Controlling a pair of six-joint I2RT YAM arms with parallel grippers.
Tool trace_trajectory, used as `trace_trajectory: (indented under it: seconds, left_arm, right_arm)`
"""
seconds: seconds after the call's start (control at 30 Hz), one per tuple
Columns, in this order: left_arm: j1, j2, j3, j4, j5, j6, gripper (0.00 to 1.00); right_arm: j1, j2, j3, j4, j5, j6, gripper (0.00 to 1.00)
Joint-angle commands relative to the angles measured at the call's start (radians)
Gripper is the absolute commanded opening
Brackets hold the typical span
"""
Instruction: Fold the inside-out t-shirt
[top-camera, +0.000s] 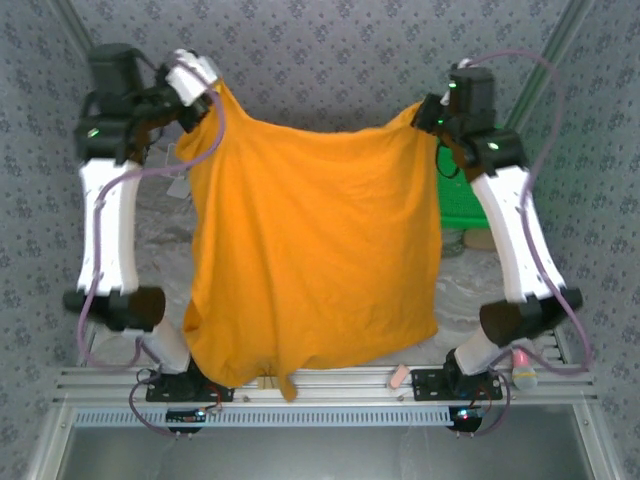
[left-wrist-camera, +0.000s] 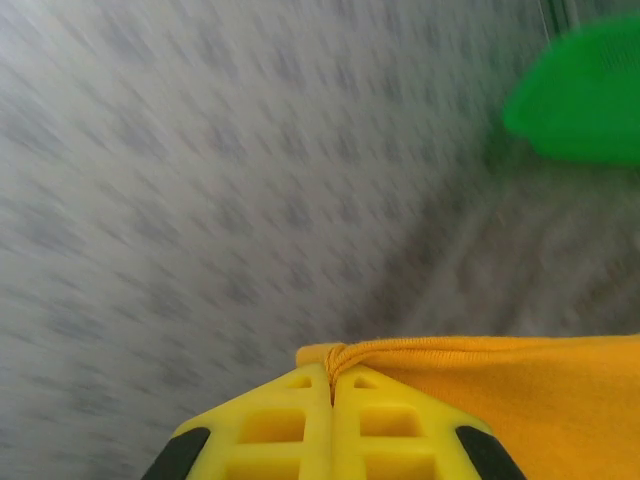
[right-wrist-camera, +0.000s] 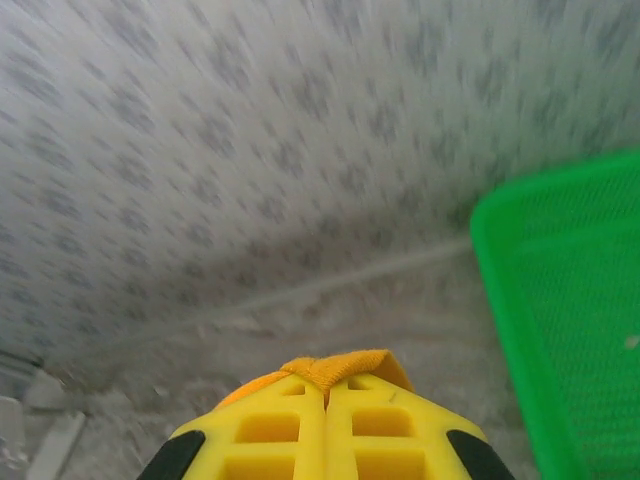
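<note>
The orange t-shirt (top-camera: 315, 245) hangs spread like a curtain between my two raised arms, its lower edge draping down to the table's near rail. My left gripper (top-camera: 212, 88) is shut on the shirt's upper left corner; in the left wrist view the yellow fingers (left-wrist-camera: 300, 415) pinch a bunched hem of the t-shirt (left-wrist-camera: 500, 375) at the left gripper (left-wrist-camera: 332, 385). My right gripper (top-camera: 425, 112) is shut on the upper right corner; in the right wrist view a fold of the t-shirt (right-wrist-camera: 345, 367) pokes out of the right gripper (right-wrist-camera: 326, 392).
A green mesh basket (top-camera: 462, 205) stands at the right behind the hanging cloth, seen as the green basket (right-wrist-camera: 560, 320) in the right wrist view. Patterned grey cloth covers the walls. A small pink thing (top-camera: 398, 376) lies on the aluminium rail (top-camera: 330, 385).
</note>
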Motion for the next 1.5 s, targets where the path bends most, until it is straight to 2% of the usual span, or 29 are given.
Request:
trace_trajectory:
  seconds: [0.0, 0.07, 0.13, 0.17, 0.23, 0.27, 0.3, 0.4, 0.53, 0.67, 0.77, 0.83, 0.93, 1.03, 1.17, 1.3, 1.4, 1.47]
  left_arm:
    - [0.005, 0.138, -0.010, -0.062, 0.013, 0.083, 0.00]
    - [0.005, 0.261, 0.021, -0.049, 0.009, 0.091, 0.00]
    - [-0.005, 0.388, 0.092, -0.043, -0.030, 0.090, 0.10]
    - [-0.011, 0.454, 0.134, -0.036, -0.069, 0.086, 0.19]
    - [-0.030, 0.558, 0.223, -0.043, -0.130, 0.062, 0.27]
    - [-0.039, 0.597, 0.265, -0.063, -0.139, 0.042, 0.32]
    - [-0.049, 0.615, 0.286, -0.077, -0.144, 0.017, 0.34]
    - [-0.077, 0.570, 0.197, -0.013, -0.162, -0.073, 0.36]
    - [-0.111, 0.464, 0.067, 0.082, -0.263, -0.263, 0.39]
    - [-0.133, 0.376, -0.011, 0.036, -0.480, -0.597, 0.39]
    - [-0.131, 0.335, -0.071, -0.118, -0.552, -0.850, 0.40]
    - [-0.125, 0.293, -0.188, -0.164, -0.548, -0.968, 0.39]
    - [-0.106, 0.208, -0.474, -0.055, -0.518, -1.069, 0.39]
    - [-0.072, 0.183, -0.634, 0.018, -0.547, -1.131, 0.39]
    - [-0.039, 0.234, -0.688, 0.099, -0.513, -1.122, 0.38]
    - [-0.042, 0.351, -0.599, 0.116, -0.499, -1.079, 0.37]
    - [-0.043, 0.443, -0.512, 0.112, -0.497, -1.037, 0.36]
    - [-0.046, 0.515, -0.422, 0.053, -0.493, -1.008, 0.25]
  right_arm:
    - [-0.024, 0.151, -0.039, 0.051, -0.109, 0.090, 0.00]
    - [-0.039, 0.274, -0.006, 0.059, -0.128, 0.110, 0.00]
    - [-0.050, 0.395, 0.058, 0.053, -0.118, 0.119, 0.00]
    - [-0.056, 0.449, 0.104, 0.017, -0.100, 0.140, 0.06]
    - [-0.064, 0.521, 0.154, 0.001, -0.066, 0.164, 0.23]
    - [-0.063, 0.534, 0.160, -0.008, -0.043, 0.171, 0.28]
    - [-0.061, 0.533, 0.154, 0.000, -0.033, 0.158, 0.29]
    - [-0.037, 0.504, 0.130, -0.009, 0.022, 0.085, 0.31]
    - [0.004, 0.422, 0.021, 0.006, 0.008, 0.021, 0.38]
    - [0.051, 0.343, -0.161, 0.085, -0.107, -0.004, 0.41]
    - [0.056, 0.327, -0.271, 0.132, -0.218, -0.030, 0.41]
    - [0.057, 0.340, -0.304, 0.139, -0.334, -0.089, 0.41]
    - [0.088, 0.363, -0.332, 0.149, -0.362, -0.137, 0.41]
    - [0.101, 0.387, -0.363, 0.181, -0.310, -0.126, 0.41]
    - [0.068, 0.436, -0.389, 0.236, -0.251, -0.063, 0.40]
    - [0.039, 0.480, -0.384, 0.252, -0.178, -0.078, 0.39]
    - [0.020, 0.507, -0.380, 0.261, -0.175, -0.085, 0.38]
    - [0.004, 0.528, -0.374, 0.257, -0.182, -0.081, 0.38]
